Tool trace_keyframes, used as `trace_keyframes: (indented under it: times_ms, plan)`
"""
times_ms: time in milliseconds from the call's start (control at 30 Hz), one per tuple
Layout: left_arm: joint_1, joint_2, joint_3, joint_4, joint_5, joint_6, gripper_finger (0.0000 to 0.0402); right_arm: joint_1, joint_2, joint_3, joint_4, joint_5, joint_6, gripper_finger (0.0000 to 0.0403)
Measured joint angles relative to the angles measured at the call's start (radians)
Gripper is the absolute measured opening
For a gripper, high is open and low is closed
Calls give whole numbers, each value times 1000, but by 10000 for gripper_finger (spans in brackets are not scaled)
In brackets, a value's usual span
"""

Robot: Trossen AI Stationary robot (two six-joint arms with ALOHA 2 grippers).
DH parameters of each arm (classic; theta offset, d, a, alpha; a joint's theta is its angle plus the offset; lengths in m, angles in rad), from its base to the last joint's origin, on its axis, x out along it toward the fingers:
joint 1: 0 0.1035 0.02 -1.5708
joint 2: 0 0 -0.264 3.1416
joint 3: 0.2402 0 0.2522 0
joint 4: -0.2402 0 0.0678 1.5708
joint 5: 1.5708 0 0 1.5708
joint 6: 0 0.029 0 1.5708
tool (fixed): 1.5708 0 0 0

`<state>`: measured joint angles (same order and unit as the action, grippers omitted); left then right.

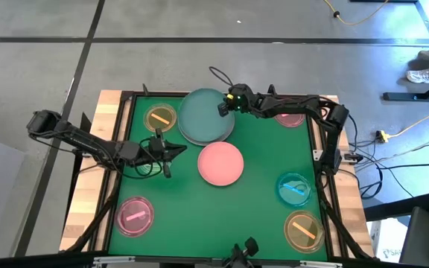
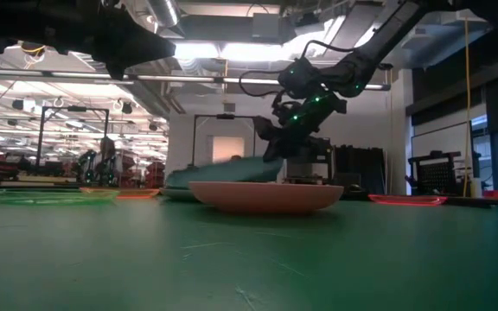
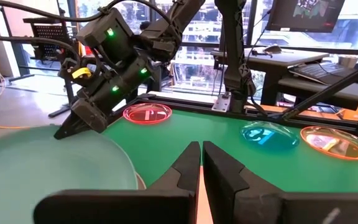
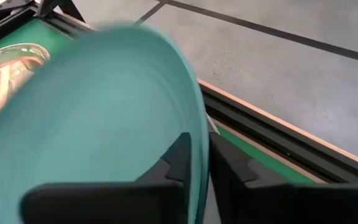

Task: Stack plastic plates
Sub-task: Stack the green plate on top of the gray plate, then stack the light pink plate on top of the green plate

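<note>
A large teal plate (image 1: 203,115) sits at the table's far middle, tilted. In the low view the teal plate (image 2: 223,168) has its left side low, and a paler rim (image 2: 178,195) shows beneath it. My right gripper (image 1: 223,109) is shut on the raised right edge. The large pink plate (image 1: 220,164) lies flat on the mat at mid-table. My left gripper (image 1: 174,152) hovers shut just left of the pink plate and touches nothing. In its wrist view the left gripper (image 3: 202,163) points toward the right arm. My right gripper pinches the teal plate's rim (image 4: 197,134) between its two fingers (image 4: 178,158), one on each face. It comes slanting down from the table's right. That edge is lifted (image 2: 266,162), and the opposite side stays low, so the plate is tilted.
Small translucent plates lie around the mat: yellow (image 1: 160,117) at far left, pink (image 1: 135,216) at near left, blue (image 1: 295,188) and orange-yellow (image 1: 304,229) at near right, and pink-red (image 1: 290,117) under the right arm. A raised black frame (image 1: 125,134) borders the green mat.
</note>
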<state>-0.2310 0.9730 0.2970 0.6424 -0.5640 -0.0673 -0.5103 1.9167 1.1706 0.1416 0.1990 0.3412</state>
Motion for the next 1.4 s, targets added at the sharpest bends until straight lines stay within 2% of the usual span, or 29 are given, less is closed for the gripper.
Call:
trace_keyframes:
  times_ms: [200, 367, 567, 800, 933, 1100, 1400]
  plan:
    - [0, 0, 0, -3, 0, 0, 11, -1, -1, 0, -13, -15, -49, 117]
    - [0, 0, 0, -3, 0, 0, 11, -1, -60, 0, -66, -97, -127, 140]
    - [0, 0, 0, -6, 0, 0, 11, 49, -205, 1, -307, -150, -232, 143]
    - [0, 0, 0, -6, 5, -4, 11, 215, -274, -35, -550, -130, -271, 143]
    - [0, 0, 0, -6, 6, -5, 11, 317, -274, -104, -553, -77, -252, 143]
    - [0, 0, 0, -6, 7, -7, 11, 398, -274, -193, -538, 2, -154, 143]
    - [0, 0, 0, -6, 7, -8, 11, 427, -274, -258, -470, -33, -21, 143]
